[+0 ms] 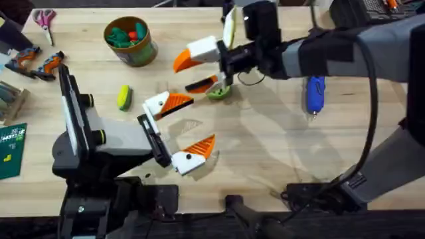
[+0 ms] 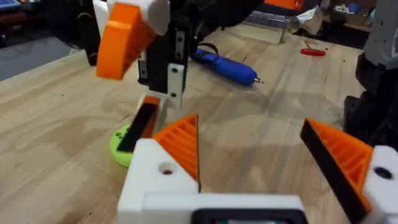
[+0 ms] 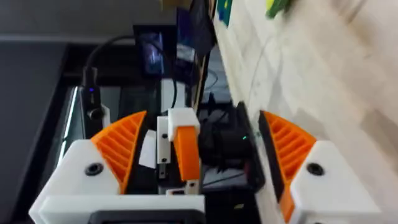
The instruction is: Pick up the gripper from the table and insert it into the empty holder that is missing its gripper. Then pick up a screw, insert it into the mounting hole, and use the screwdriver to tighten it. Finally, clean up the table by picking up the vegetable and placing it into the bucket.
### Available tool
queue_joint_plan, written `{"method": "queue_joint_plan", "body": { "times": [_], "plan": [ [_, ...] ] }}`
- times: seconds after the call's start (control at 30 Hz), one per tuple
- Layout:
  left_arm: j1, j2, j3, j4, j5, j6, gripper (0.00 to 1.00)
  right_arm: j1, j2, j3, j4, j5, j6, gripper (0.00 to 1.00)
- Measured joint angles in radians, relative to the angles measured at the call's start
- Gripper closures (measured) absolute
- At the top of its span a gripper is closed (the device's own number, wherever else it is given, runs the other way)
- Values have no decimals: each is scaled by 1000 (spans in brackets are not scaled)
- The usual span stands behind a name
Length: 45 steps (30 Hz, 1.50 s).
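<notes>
While the right arm reaches across the middle of the table, the right gripper (image 3: 204,121) is turned on its side with its orange ribbed fingers (image 3: 118,146) spread wide; a white-and-orange piece sits in the gap between them in the right wrist view, and I can't tell what it is or whether either pad touches it. The orange wedge with the dark face is one of the right gripper's own fingers; from the left wrist view it stands tilted, its lower end against the flat green ring (image 2: 121,146). A narrow white block (image 2: 176,78) hangs from the dark body right above the wedge. The left gripper (image 1: 199,121) is low over the near-centre of the table, jaws wide apart, nothing between them, pointing toward the wedge and ring. The screwdriver (image 1: 315,93) lies flat on the right side, well apart from both grippers. The vegetable (image 1: 124,97) lies on the bare wood left of centre, near the left arm; the bucket (image 1: 131,40) stands beyond it toward the far edge, with green and red produce inside — the two are apart. Pink-handled scissors (image 1: 45,18) and orange-handled pliers (image 1: 40,63) are at the far left.
</notes>
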Motion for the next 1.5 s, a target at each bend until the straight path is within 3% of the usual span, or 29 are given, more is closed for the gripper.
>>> {"method": "queue_joint_plan", "body": {
  "times": [0.13, 0.17, 0.43, 0.63, 0.77, 0.93, 1.07, 1.33, 1.5],
  "plan": [
    [0, 0, 0, 0, 5, 0, 15, -76, 0, 0, -6, 14, -56, 10],
    [0, 0, 0, 0, 5, 0, 16, -129, 0, 0, -47, 62, -108, 10],
    [0, 0, 0, 0, 5, 0, 15, -217, 0, 3, -145, 256, -277, 9],
    [0, 0, 0, 0, 5, 0, 15, -249, -11, 69, -540, 438, -488, 9],
    [0, 0, 0, 0, 5, 0, 15, -245, -89, 121, -752, 550, -643, 9],
    [0, 0, 0, 0, 5, 0, 15, -203, -242, 155, -927, 697, -760, 9],
    [0, 0, 0, 0, 5, 0, 15, -113, -317, 158, -1008, 835, -806, 8],
    [0, 0, 0, 0, 5, 0, 15, 127, -314, 158, -1063, 1160, -877, 8],
    [0, 0, 0, 0, 5, 0, 16, 174, -314, 158, -1062, 1248, -899, 7]
  ]
}}
